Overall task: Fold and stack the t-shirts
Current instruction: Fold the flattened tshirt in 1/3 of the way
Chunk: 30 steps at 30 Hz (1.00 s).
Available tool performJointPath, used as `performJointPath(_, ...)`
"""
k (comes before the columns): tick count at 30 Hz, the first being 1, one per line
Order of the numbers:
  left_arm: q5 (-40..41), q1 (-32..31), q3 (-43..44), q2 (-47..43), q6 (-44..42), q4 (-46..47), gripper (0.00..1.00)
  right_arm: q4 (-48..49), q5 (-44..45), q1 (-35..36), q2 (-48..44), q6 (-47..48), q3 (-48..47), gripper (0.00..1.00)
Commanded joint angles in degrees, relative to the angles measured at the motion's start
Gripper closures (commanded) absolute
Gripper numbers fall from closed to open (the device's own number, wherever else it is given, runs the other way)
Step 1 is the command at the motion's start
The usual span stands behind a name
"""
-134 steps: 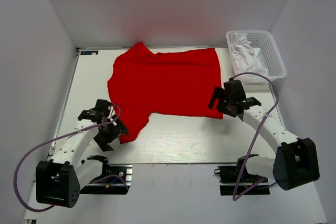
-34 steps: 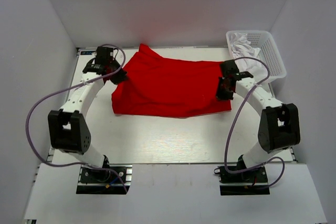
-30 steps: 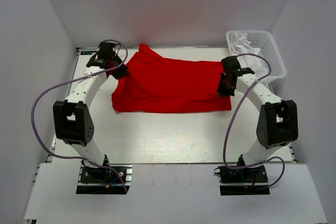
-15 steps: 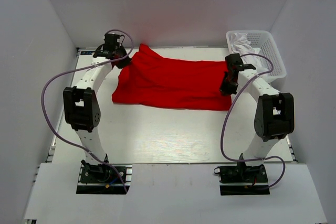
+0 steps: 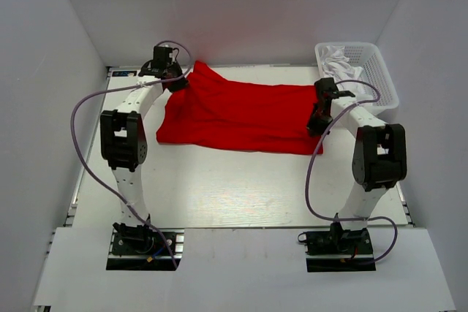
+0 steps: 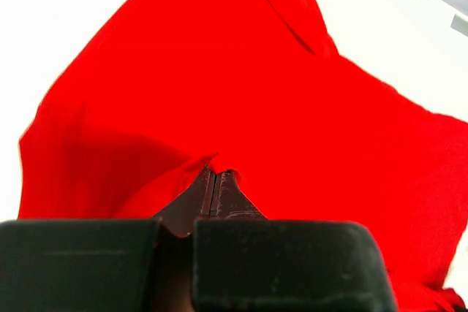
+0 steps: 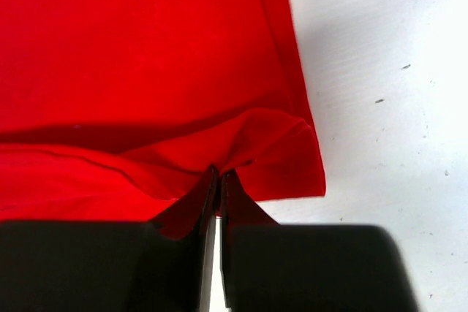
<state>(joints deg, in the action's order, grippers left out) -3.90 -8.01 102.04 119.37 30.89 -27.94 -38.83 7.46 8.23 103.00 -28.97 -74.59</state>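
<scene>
Red t-shirt (image 5: pixel 241 118) is now only partly doubled over on the table (image 5: pixel 219 188): its near hem is still well short of the far edge on the right. Left gripper (image 5: pixel 176 82) and right gripper (image 5: pixel 316 124) are each pinching a corner of it. First fold is still unfinished, and the white shirts (image 5: pixel 338 56) are waiting in the basket (image 5: pixel 382 78).

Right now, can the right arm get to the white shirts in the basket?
Probably, but not straight away. The white shirts lie in the open-topped basket, close beside the right gripper, with nothing between. That gripper is shut on the red t-shirt, so it must let go first.
</scene>
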Motion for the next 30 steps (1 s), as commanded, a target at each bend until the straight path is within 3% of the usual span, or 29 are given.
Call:
performJointPath(1,0.21,0.36,5.35,1.73,-0.49,3.42,1.0,1.91,3.69,-1.11,2.1,-1.18,-4.93,0.84)
performJointPath(2,0.73,0.36,8.5,2.96,-0.48,2.9,0.94,1.48,3.96,-1.46,2.73,-1.26,-6.09,0.78)
performJointPath(3,0.74,0.36,10.44,5.23,-0.48,1.59,0.56,0.78,3.53,-1.29,3.34,-0.83,-7.05,0.71)
performJointPath(4,0.74,0.36,12.55,6.21,-0.48,0.36,0.19,0.42,2.39,-1.29,4.13,0.74,-9.06,0.5)
performJointPath(5,0.74,0.36,16.22,7.01,-2.05,-0.78,0.0,-0.45,2.64,-0.94,3.96,0.76,-10.3,0.41)
performJointPath(9,2.06,-0.25,17.67,6.67,-4.96,-3.78,0.0,0.85,2.3,-0.93,-0.68,1.37,-6.99,0.13)
performJointPath(11,2.06,-0.25,14.09,3.61,-5.66,-3.78,0.0,1.82,1.77,-0.76,-4.18,1.99,-3.57,0.1)
performJointPath(15,1.35,-0.25,5.74,-3.25,-5.67,-6.5,0.0,6.03,-5.17,0.73,-8.86,6.02,2.15,0.1)
performJointPath(19,0.92,-0.78,-12.33,-12.39,-3.32,-1.35,0.0,10.43,-14.47,3.98,-10.54,7.61,6.99,0.1)
performJointPath(25,-3.48,-0.25,-27.65,-17.15,3.2,5.78,0.0,10.88,-12.21,6.98,-3.52,6.31,5.68,0.1)
performJointPath(30,-4.1,-0.25,-28.39,-13.04,3.21,5.27,0.0,13.07,-7.91,6.54,1.32,3.49,1.74,0.1)
